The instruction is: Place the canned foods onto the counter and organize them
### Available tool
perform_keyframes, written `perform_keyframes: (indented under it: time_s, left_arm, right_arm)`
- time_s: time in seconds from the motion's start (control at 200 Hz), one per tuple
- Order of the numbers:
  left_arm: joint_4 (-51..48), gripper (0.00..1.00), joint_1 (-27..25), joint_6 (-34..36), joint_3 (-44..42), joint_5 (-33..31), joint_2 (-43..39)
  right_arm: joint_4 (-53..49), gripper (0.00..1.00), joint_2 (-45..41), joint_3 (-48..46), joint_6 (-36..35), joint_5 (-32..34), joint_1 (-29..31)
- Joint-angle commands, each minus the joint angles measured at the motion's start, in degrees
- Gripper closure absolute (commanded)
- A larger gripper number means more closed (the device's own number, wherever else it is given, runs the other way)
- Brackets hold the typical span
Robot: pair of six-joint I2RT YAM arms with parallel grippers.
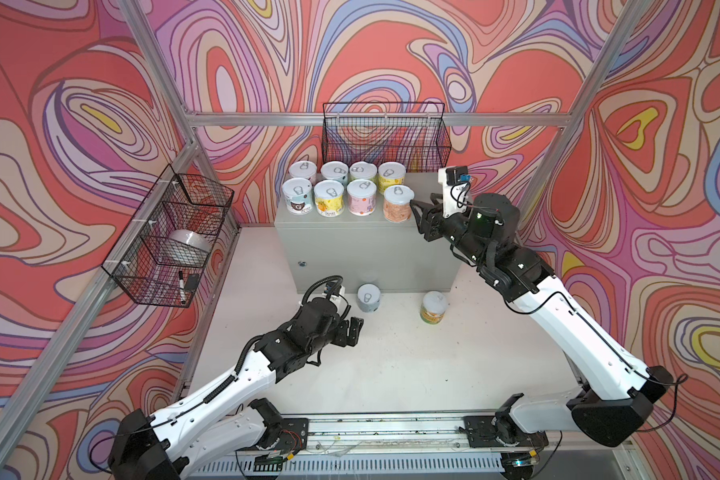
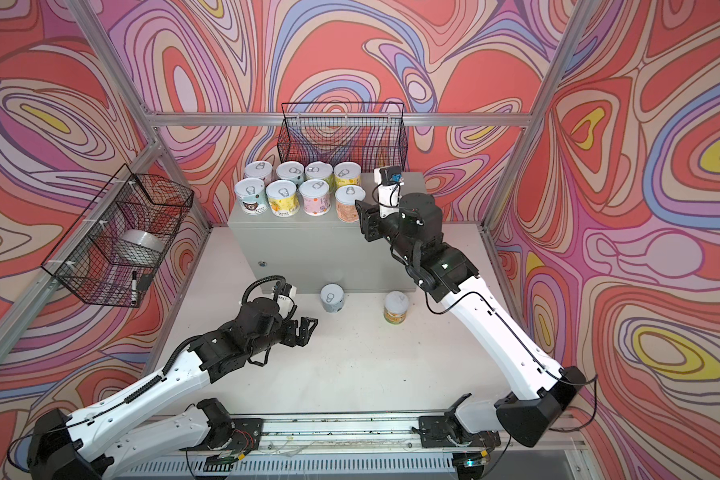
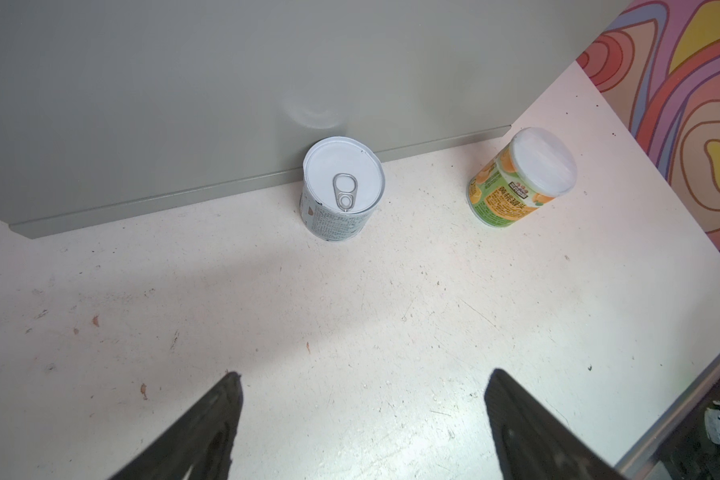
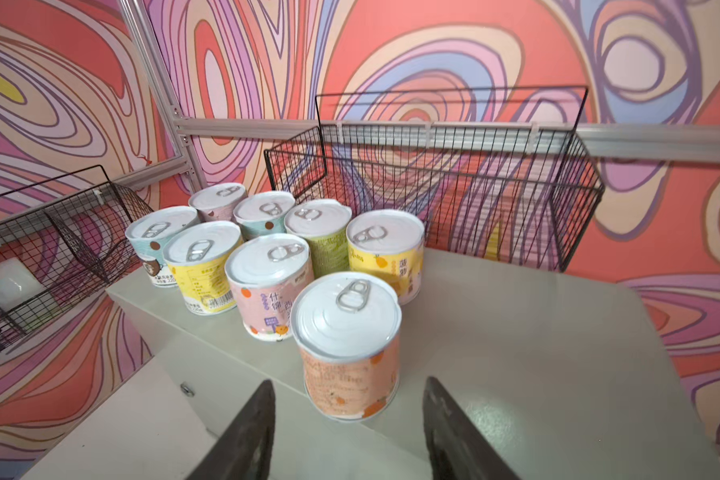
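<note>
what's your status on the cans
Left pincer open, low over the table. Right pincer open, at the orange can. Eight cans on the counter; white can, green can on the table. Nothing in the way.

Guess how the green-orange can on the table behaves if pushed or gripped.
The green-orange can stands upright on the white table, so probably stiff and stable, rolling only if tipped. Its glossy label may slip. The plain cap looks like plastic; gripping the body seems safer.

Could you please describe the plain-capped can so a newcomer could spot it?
Find the grey cabinet on the white tabletop; two cans stand before its front. Take the right one in both top views, the green-orange can: unlike the pale can beside it, it has a smooth cap without a pull-tab.
</note>
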Motion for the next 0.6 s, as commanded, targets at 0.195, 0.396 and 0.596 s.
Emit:
perform_keyframes:
  time_s: [0.195, 0.396, 0.596]
  left_arm:
    - [1.4, 0.08, 0.2, -0.9, -1.0, 0.4, -0.1]
    - [1.0, 0.08, 0.3, -1.0, -1.7, -0.6, -1.6]
    - [0.6, 0.08, 0.3, -0.9, -1.8, -1.2, -1.7]
  right_arm:
    - [1.9, 0.49, 3.0, -2.7, 1.8, -1.4, -0.3]
    - [2.7, 0.49, 5.6, -1.7, 1.5, -1.6, -0.5]
    - [3.4, 0.49, 7.6, -0.3, 1.4, -1.3, -0.8]
